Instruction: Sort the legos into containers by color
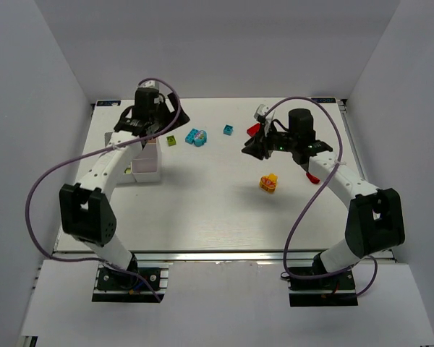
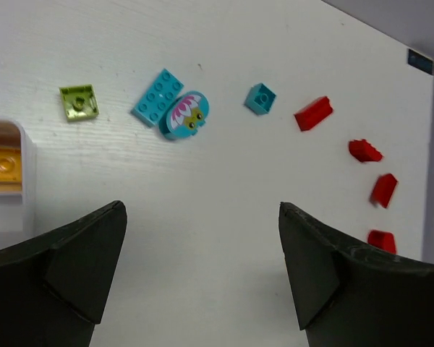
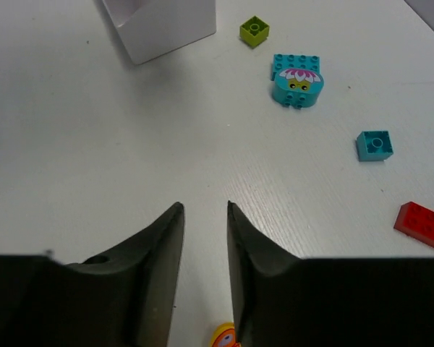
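Note:
Loose legos lie on the white table: a lime brick (image 2: pixel 79 102), a cyan plate (image 2: pixel 158 97) touching a cyan rounded brick with a flower face (image 2: pixel 186 116), a small cyan brick (image 2: pixel 260 98) and several red bricks, among them one (image 2: pixel 313 113) at the right. A yellow-orange brick (image 1: pixel 268 183) sits alone mid-table. The white tray (image 1: pixel 146 155) stands at the left, with a yellow brick (image 2: pixel 1 165) in one compartment. My left gripper (image 2: pixel 202 210) hangs wide open and empty above bare table next to the tray. My right gripper (image 3: pixel 205 206) stands narrowly open over the table, holding nothing.
White walls enclose the table on three sides. A purple cable loops over each arm. One red brick (image 1: pixel 311 176) lies beside the right arm's forearm. The tray's corner (image 3: pixel 166 25) shows at the top of the right wrist view.

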You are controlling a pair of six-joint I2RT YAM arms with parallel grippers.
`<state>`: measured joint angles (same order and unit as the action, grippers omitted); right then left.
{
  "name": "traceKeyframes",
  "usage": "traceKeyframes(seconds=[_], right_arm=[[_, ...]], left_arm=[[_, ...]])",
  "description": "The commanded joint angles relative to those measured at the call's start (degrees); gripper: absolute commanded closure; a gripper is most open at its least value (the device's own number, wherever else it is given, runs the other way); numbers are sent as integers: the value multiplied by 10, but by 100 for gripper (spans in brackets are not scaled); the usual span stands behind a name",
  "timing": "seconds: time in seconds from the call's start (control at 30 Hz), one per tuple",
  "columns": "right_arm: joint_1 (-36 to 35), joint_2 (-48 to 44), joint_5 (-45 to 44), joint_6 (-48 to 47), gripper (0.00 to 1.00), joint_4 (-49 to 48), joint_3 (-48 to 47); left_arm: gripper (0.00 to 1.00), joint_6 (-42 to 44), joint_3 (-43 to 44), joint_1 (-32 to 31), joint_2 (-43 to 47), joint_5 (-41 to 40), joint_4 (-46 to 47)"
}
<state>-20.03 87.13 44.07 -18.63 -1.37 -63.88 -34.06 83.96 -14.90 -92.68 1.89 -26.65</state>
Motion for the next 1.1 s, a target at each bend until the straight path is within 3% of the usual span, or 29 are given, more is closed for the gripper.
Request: traceKeyframes(seconds=[0.0,0.07,0.23,0.5,0.77,1.07], right_arm=[[14,1,19,40,67,1,-20],[18,0,22,41,73,4,-15],[29,-9,22,51,71,-14,7],[48,7,31,56,70,-26,6],[64,21,34,65,70,-34,5],[77,25,39,63,69,-26,4]], left_arm=[[6,38,75,-16,-58,-90,-43],[12,44,136,-25,-96,-114,-62],[30,69,275,-45,-232,-215,-146],[33,85,455,-58,-376,-348,-225],[29,88,460,-56,-427,-408,-225],[28,87,431,-24,-450,-368,-209]])
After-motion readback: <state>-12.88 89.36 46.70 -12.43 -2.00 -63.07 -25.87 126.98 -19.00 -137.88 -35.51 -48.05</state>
